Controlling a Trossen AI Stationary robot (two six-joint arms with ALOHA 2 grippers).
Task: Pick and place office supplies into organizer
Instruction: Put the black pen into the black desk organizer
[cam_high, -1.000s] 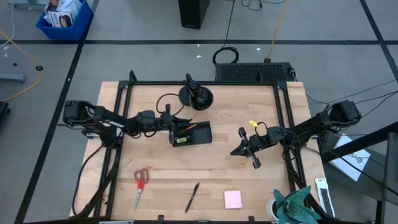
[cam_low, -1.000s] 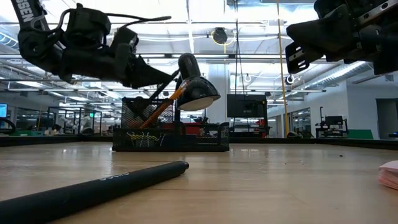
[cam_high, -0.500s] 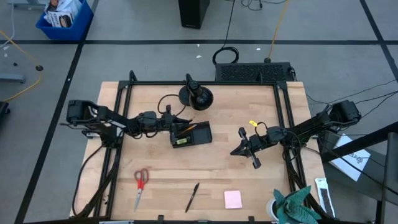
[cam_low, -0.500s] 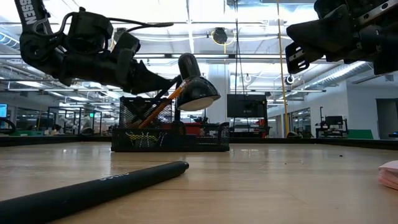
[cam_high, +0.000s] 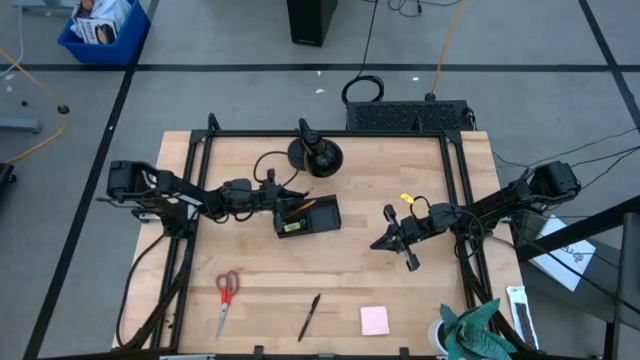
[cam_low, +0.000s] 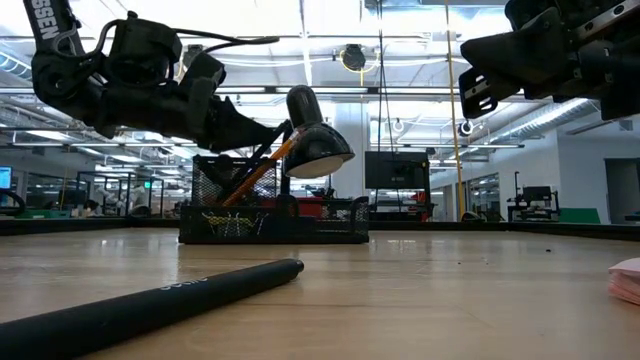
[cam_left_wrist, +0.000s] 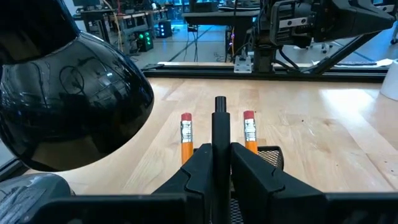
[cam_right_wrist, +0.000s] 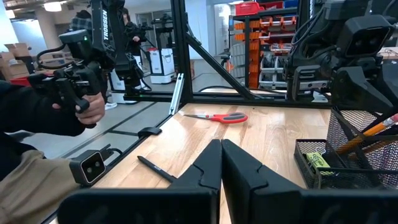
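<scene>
My left gripper (cam_left_wrist: 220, 163) is over the far-left end of the black mesh organizer (cam_high: 311, 214), slightly open around a black pen (cam_left_wrist: 220, 118). Two orange pencils (cam_left_wrist: 186, 135) (cam_left_wrist: 250, 129) lean in the organizer with their erasers up, one on each side of the pen. My right gripper (cam_high: 385, 241) hangs shut above the table, right of the organizer. Red-handled scissors (cam_high: 227, 290), another black pen (cam_high: 310, 317) and the pink sticky pad (cam_high: 375, 320) lie flat near the table's near edge. A tiny yellow item (cam_high: 406, 198) lies close to the right arm. My left gripper has the black pen between its two fingers (cam_left_wrist: 196, 168). The pen's free end (cam_left_wrist: 220, 102) sticks out past the fingertips, between the two pencil erasers. The fingers come from the table's left, slanting down over the organizer (cam_low: 275, 215). The pen's other end is hidden by the gripper.
A black lamp on a round base (cam_high: 316, 155) stands just behind the organizer, its head (cam_left_wrist: 68, 118) close beside my left gripper. A person's hand (cam_right_wrist: 87, 106) holds a control handle beyond the table. Bare wood lies between the organizer and the items at the near edge.
My left gripper, still around the pen, has opened slightly and edged a little lower, then held still. The right arm has not moved.
</scene>
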